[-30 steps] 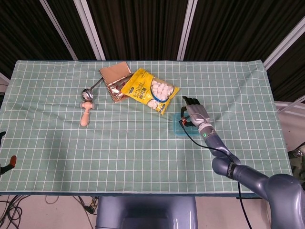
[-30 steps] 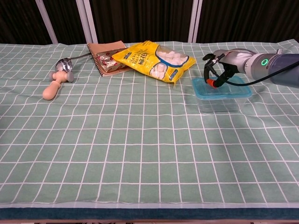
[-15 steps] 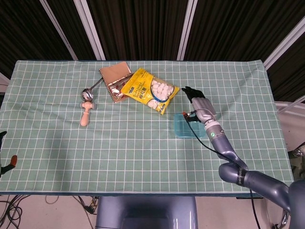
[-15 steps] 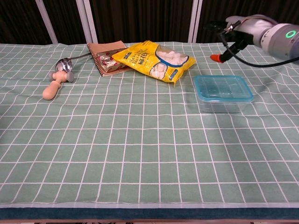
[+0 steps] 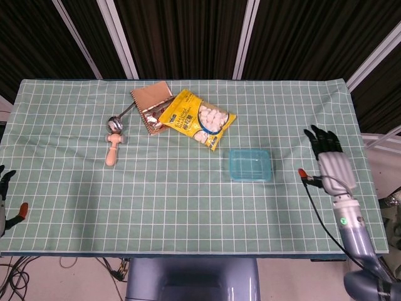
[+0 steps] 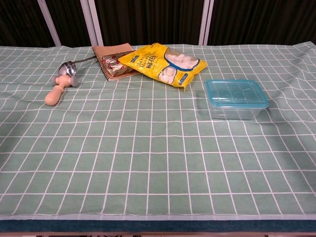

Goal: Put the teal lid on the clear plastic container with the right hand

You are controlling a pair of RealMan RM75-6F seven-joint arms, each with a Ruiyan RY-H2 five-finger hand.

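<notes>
Lid (image 6: 236, 93) seated on container (image 6: 233, 111); right hand (image 5: 330, 162) apart from it, fingers spread, holding nothing.

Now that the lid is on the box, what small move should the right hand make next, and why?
Probably just retreat to rest. The teal lid sits level on the clear plastic container, and the right hand is open, well clear to its right, holding nothing. Nothing visible calls for another press.

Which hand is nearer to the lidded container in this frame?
The right hand. It sits off the container's right side, apart from it, holding nothing. The left hand is barely in view at the table's far left edge.
</notes>
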